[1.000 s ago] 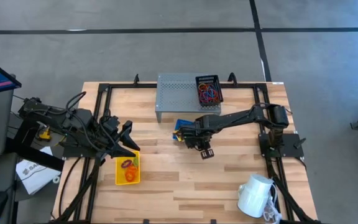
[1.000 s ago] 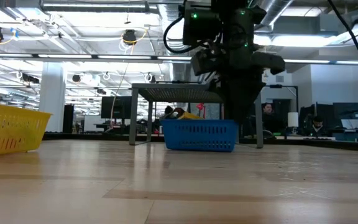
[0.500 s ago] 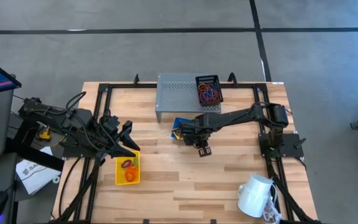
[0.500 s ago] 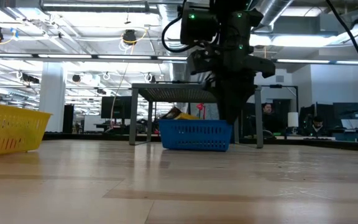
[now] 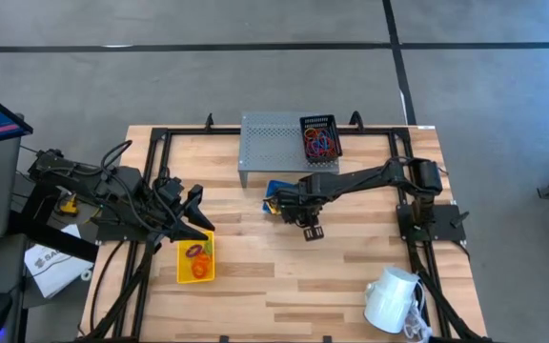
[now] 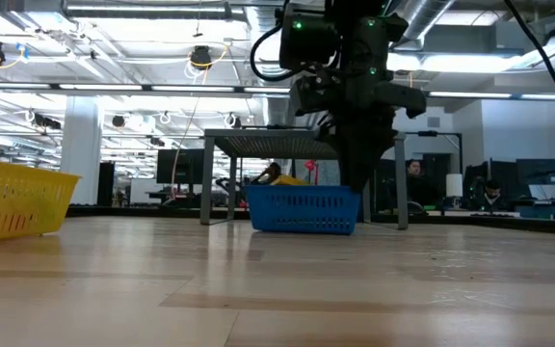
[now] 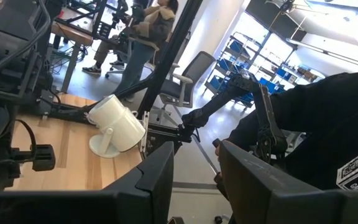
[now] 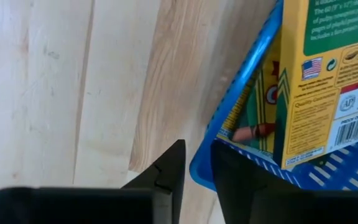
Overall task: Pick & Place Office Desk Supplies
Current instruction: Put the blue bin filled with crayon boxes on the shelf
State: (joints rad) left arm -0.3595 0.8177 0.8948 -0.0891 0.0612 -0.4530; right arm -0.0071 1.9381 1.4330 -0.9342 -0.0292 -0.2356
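The right gripper (image 8: 196,163) hangs at the corner of the blue bin (image 8: 244,163), its two dark fingers (image 8: 166,171) straddling the bin's rim with a narrow gap between them; whether they actually pinch the rim I cannot tell. Just inside that rim, next to the fingers, stand yellow printed packets (image 8: 319,74) (barcode and green panel visible). Seen from above, the black-mesh bin (image 5: 319,139) of coloured loops (image 5: 320,145) sits on the grey riser (image 5: 270,143) beyond the gripper. The left gripper (image 5: 196,221) waits over the yellow bin (image 5: 196,259), fingers parted, holding nothing.
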